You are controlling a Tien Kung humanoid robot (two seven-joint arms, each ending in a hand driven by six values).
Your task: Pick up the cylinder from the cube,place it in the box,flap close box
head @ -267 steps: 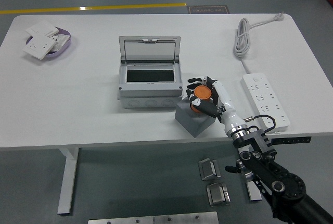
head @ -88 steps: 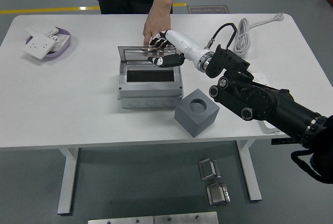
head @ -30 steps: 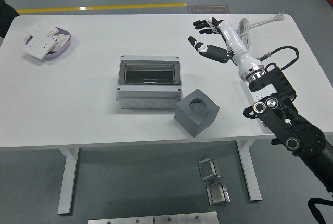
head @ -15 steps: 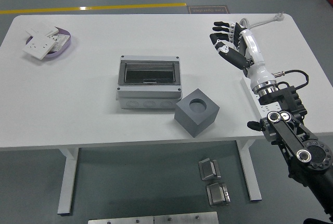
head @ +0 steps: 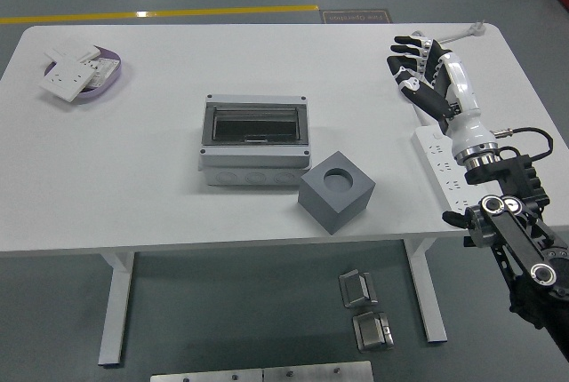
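Grey box (head: 255, 140) mid-table, clear flap shut. Dark grey cube (head: 336, 191) just off its front-right corner, top socket empty.

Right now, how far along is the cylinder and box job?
It looks finished. The cube has an empty socket, and the box has its flap shut. The cylinder isn't visible, presumably inside. The right robot hand holds nothing, fingers open, above the table's right side. Nothing appears left.
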